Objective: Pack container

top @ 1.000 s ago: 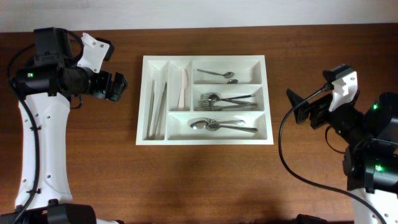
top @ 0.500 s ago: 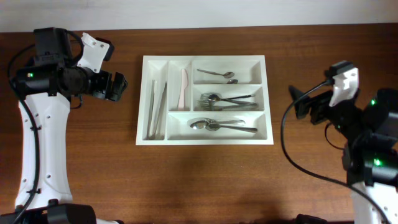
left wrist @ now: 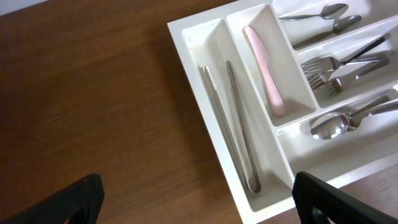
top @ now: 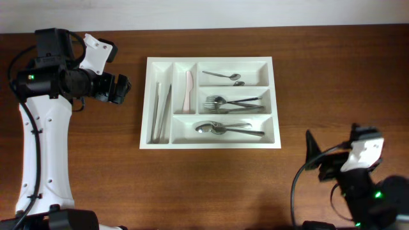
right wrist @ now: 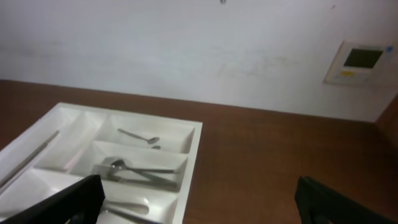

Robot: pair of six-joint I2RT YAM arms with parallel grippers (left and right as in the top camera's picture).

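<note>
The white rectangular five-compartment plastic tray (top: pixel 211 145) is stocked with metal cutlery (top: pixel 233 102). The left gripper (left wrist: pixel 199 199) and right gripper (right wrist: pixel 199 199) are spread fully, nothing gripped.

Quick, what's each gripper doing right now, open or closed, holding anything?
Left gripper: open, holding nothing.
Right gripper: open, holding nothing.

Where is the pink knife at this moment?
Overhead, the pink knife lies in the second narrow upright compartment from the picture's left of the white tray, next to the compartment holding the tongs.
</note>
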